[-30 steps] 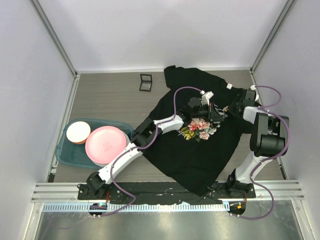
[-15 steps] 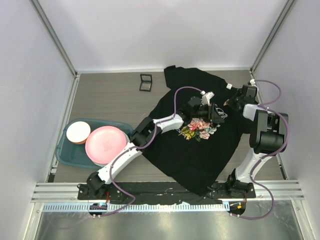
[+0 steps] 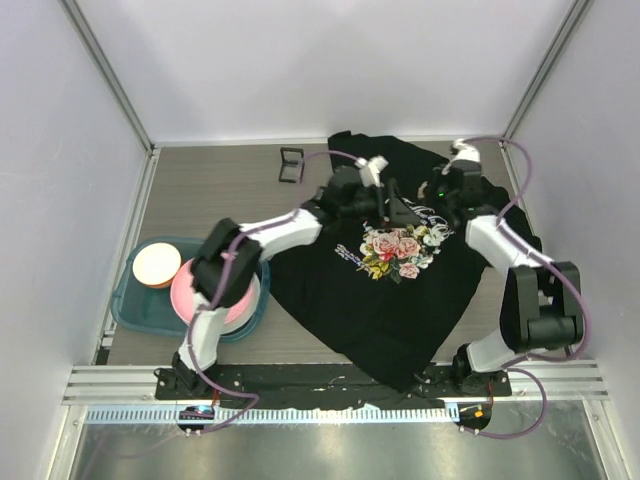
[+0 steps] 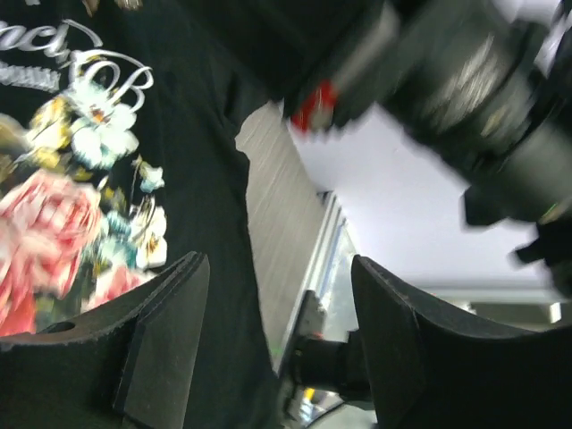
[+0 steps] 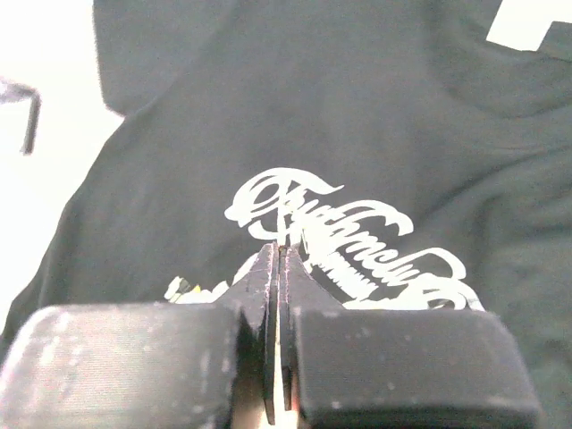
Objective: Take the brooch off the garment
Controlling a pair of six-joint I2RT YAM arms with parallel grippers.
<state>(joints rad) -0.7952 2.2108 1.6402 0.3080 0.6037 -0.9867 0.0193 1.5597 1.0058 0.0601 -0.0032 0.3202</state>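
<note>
The garment (image 3: 380, 300), a black T-shirt with pink roses and white script, lies spread on the table right of centre. My left gripper (image 3: 393, 207) hovers over the chest just above the print, jaws wide open with nothing between them (image 4: 277, 268); the roses (image 4: 54, 223) sit on its near side. My right gripper (image 3: 434, 195) is shut, its tips (image 5: 279, 255) just over the white script (image 5: 349, 241). A thin pale sliver pokes out at those tips; I cannot tell whether it is the brooch. No brooch can be made out elsewhere.
A teal bin (image 3: 135, 310) at the left holds a pink plate (image 3: 205, 290) and a white-and-orange bowl (image 3: 157, 264). A small black square case (image 3: 291, 165) lies at the back. The right arm (image 4: 465, 89) looms blurred close to my left gripper.
My left gripper opened wide and swung back and left off the rose print. The right gripper, still shut, moved left over the script. The shirt's left side stayed where it was.
</note>
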